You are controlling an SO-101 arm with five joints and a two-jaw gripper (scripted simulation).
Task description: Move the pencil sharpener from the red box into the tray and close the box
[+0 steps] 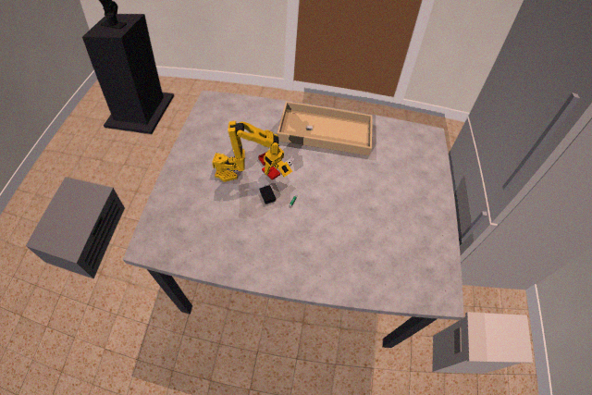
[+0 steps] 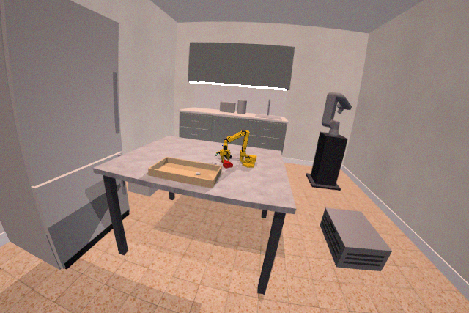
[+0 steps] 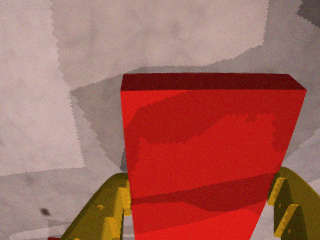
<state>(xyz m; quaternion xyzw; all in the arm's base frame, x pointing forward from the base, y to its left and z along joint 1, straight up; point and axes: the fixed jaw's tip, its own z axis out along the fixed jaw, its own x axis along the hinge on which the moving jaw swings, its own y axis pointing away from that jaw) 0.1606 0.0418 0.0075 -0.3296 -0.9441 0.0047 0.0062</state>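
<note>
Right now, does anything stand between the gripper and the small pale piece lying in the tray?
Yes: the wooden tray's robot-side wall stands between the gripper and the small pale piece. Going over it looks necessary.

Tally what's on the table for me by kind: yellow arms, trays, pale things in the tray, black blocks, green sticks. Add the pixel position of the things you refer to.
Yellow arm [image 1: 236, 141] [image 2: 245, 145]: 1
Tray [image 1: 325, 144] [image 2: 182, 178]: 1
Small pale thing in the tray [image 1: 309, 128] [image 2: 197, 174]: 1
Black block [image 1: 267, 194]: 1
Green stick [image 1: 292, 201] [image 2: 217, 155]: 1
Total: 5
</note>
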